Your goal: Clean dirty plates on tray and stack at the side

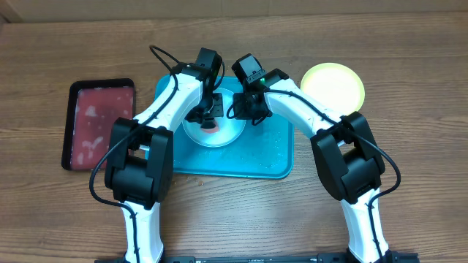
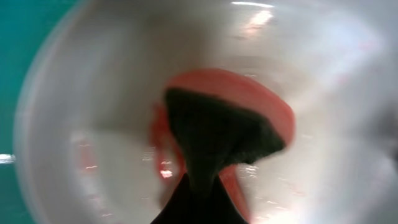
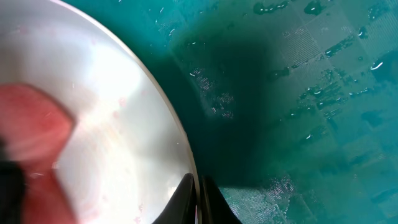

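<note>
A pale whitish plate (image 1: 223,136) lies on the turquoise tray (image 1: 267,157), left of its middle. My left gripper (image 1: 208,119) is shut on a sponge (image 2: 217,130) with a dark green face and a red back. It presses the sponge onto the plate's inside (image 2: 93,93), where faint red smears show. My right gripper (image 1: 247,117) is shut on the plate's right rim (image 3: 112,112), its fingers (image 3: 198,190) pinching the edge over the wet tray (image 3: 298,112). A yellow-green plate (image 1: 333,86) lies on the table right of the tray. A third plate is not in view.
A dark-red, black-rimmed tray (image 1: 101,124) lies on the wooden table left of the turquoise tray. Water drops cover the turquoise tray's right half. Both arms reach in from the front edge and cross over the tray's left and right sides.
</note>
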Robot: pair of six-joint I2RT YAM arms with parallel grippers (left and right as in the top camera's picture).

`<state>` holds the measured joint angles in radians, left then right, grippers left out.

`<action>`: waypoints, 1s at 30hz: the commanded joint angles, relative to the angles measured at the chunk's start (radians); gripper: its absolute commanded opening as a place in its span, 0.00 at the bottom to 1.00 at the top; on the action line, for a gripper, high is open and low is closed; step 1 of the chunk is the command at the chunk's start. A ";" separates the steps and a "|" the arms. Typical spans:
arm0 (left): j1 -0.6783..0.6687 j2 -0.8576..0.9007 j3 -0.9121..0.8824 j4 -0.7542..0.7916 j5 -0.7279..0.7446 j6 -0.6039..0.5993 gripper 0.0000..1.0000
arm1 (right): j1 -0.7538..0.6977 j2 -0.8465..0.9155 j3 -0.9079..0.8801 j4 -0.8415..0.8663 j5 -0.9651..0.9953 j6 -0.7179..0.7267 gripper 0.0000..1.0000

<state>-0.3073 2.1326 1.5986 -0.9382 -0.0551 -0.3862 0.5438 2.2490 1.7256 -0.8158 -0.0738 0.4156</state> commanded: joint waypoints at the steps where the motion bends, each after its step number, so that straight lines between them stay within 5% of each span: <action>1: 0.011 0.005 0.013 -0.009 -0.240 0.005 0.04 | -0.002 -0.012 -0.006 -0.005 0.032 0.008 0.04; 8: 0.012 0.005 0.014 0.024 -0.299 0.005 0.04 | -0.002 -0.011 -0.006 -0.004 0.032 0.008 0.04; 20: -0.004 0.005 -0.012 0.159 0.242 -0.010 0.04 | -0.002 -0.012 -0.006 -0.004 0.031 0.008 0.04; 30: -0.032 0.005 -0.026 0.090 0.217 0.044 0.04 | -0.002 -0.012 -0.006 -0.005 0.031 0.008 0.04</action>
<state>-0.3344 2.1326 1.5864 -0.8230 0.1471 -0.3866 0.5438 2.2490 1.7256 -0.8188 -0.0715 0.4194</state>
